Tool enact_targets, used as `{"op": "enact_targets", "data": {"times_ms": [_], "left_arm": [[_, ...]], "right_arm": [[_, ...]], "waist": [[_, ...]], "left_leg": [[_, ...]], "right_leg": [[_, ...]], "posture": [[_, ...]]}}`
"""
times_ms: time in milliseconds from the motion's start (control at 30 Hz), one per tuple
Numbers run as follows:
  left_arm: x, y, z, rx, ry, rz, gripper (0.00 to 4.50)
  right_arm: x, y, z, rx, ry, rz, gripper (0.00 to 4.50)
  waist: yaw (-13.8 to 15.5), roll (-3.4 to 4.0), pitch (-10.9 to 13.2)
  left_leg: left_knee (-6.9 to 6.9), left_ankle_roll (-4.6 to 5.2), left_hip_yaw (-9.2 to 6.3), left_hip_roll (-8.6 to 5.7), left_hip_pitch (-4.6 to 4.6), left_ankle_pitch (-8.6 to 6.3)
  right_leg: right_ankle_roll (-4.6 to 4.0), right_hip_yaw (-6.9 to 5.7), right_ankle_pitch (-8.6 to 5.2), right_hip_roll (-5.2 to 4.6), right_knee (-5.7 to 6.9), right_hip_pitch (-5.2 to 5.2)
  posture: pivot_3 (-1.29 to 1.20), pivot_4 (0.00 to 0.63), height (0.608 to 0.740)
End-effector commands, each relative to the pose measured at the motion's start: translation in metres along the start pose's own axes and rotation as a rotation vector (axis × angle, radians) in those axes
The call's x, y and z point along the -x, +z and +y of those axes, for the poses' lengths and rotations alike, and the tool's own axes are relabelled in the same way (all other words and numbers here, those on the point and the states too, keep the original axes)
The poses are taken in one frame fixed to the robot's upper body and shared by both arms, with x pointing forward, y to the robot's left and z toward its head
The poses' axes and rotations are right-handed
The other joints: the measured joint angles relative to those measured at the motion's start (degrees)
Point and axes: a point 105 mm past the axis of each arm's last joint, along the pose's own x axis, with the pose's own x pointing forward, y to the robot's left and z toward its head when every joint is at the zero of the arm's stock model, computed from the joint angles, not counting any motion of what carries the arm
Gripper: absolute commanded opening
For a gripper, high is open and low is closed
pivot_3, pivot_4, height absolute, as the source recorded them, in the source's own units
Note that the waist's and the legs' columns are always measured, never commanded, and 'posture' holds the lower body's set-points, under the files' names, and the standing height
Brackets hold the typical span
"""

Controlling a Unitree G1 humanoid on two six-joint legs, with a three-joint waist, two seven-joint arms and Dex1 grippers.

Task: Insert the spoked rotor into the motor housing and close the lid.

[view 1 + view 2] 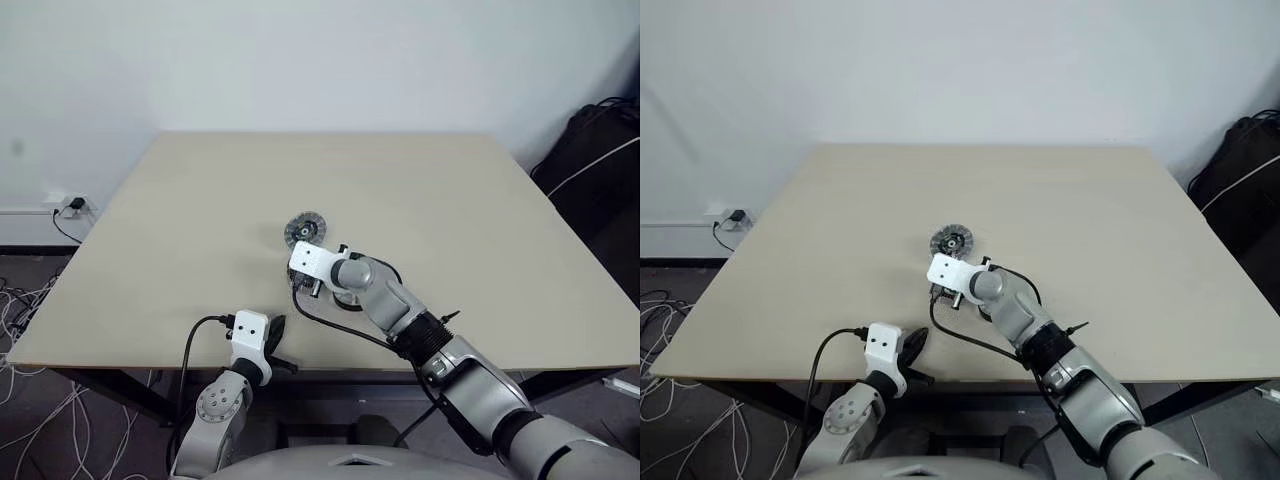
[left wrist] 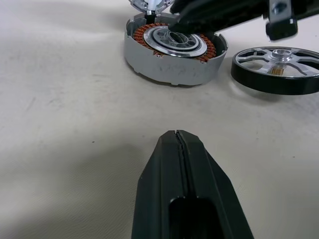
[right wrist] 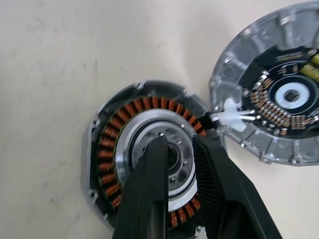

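The left gripper (image 1: 277, 345) rested near the front edge of the table (image 1: 150, 230), its fingers pressed together on nothing, pointing toward the parts. Ahead of it stood the motor housing (image 2: 173, 52), copper windings ringing a silver centre, with the right gripper (image 3: 180, 164) poised directly over that centre, jaws narrowly parted and apparently empty. Just beside the housing lay the spoked rotor (image 2: 279, 69), flat on the table and not yet inserted. The ribbed lid (image 3: 279, 94) sat just beyond the housing, inner face up. Judging by this, the insertion step was barely begun; the right gripper would need to shift to the rotor, pinch its rim, then lower it squarely onto the housing's centre.
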Motion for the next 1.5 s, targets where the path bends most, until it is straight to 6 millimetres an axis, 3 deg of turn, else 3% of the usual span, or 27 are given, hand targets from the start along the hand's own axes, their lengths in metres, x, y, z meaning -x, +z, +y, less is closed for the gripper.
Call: {"op": "enact_targets", "data": {"times_ms": [33, 1100, 1200, 1500], "left_arm": [[-0.003, 0.015, -0.001, -0.005, -0.004, -0.058, 0.00], [-0.005, 0.016, -0.001, 0.001, 0.007, -0.072, 0.00], [-0.005, 0.016, -0.001, 0.003, 0.008, -0.072, 0.00], [-0.004, 0.015, -0.002, 0.005, 0.003, -0.068, 0.00]], "right_arm": [[0.003, 0.014, -0.013, 0.058, -0.026, -0.031, 0.86], [-0.011, 0.001, -0.008, 0.291, 0.111, 0.066, 0.86], [-0.012, 0.000, -0.008, 0.291, 0.116, 0.068, 0.04], [-0.011, 0.001, -0.011, 0.258, 0.090, 0.049, 0.04]], "waist": [[0.0, 0.00, 0.0], [-0.1, 0.03, 0.0], [-0.1, 0.03, 0.0], [-0.2, 0.04, -0.1]], "left_leg": [[0.00, 0.00, 0.00, 0.00, 0.00, 0.00], [0.00, -0.02, 0.00, -0.01, 0.04, 0.01], [0.00, -0.02, 0.00, -0.01, 0.05, 0.01], [0.00, -0.03, 0.00, -0.01, 0.08, 0.01]], "right_leg": [[0.00, 0.00, 0.00, 0.00, 0.00, 0.00], [0.00, 0.01, 0.01, 0.01, 0.04, 0.01], [0.00, 0.01, 0.01, 0.01, 0.04, 0.02], [0.00, 0.01, 0.01, 0.01, 0.08, 0.03]], "posture": [[0.00, 0.000, 0.740], [0.00, 0.000, 0.740], [0.00, 0.000, 0.740], [0.00, 0.000, 0.740]]}}
